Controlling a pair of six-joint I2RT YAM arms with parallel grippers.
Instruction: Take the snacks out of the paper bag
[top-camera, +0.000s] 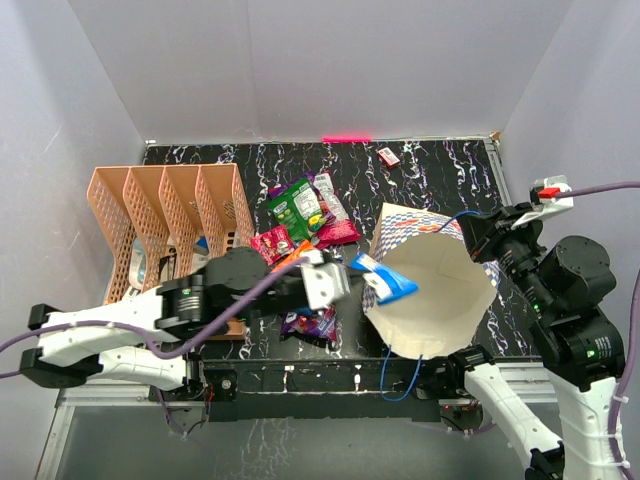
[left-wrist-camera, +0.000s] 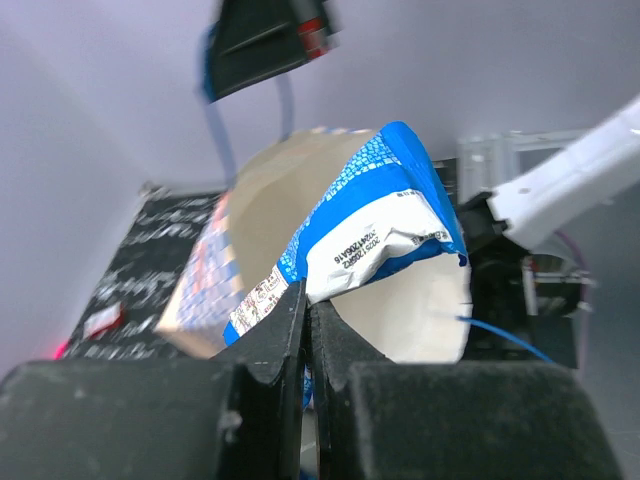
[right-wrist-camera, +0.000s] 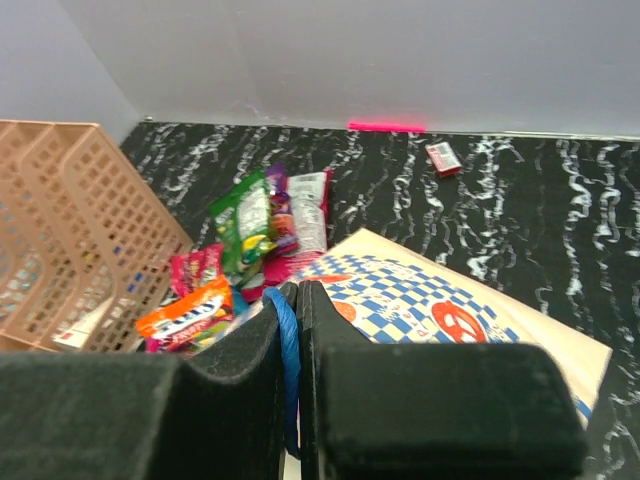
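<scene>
- The paper bag (top-camera: 430, 300) stands tipped open on the right.
- Your left gripper (left-wrist-camera: 307, 300) pinches the blue packet (left-wrist-camera: 370, 220) by its edge, near the bag's mouth; it could slip back in.
- Your right gripper (right-wrist-camera: 296, 300) squeezes the blue cord (right-wrist-camera: 288, 350); tugging may rip it.

We're seeing a peach lattice organizer (top-camera: 165, 212) standing at the left of the black marbled table (top-camera: 440, 165), and a small red-and-white box (top-camera: 388, 156) lying near its back edge.
</scene>
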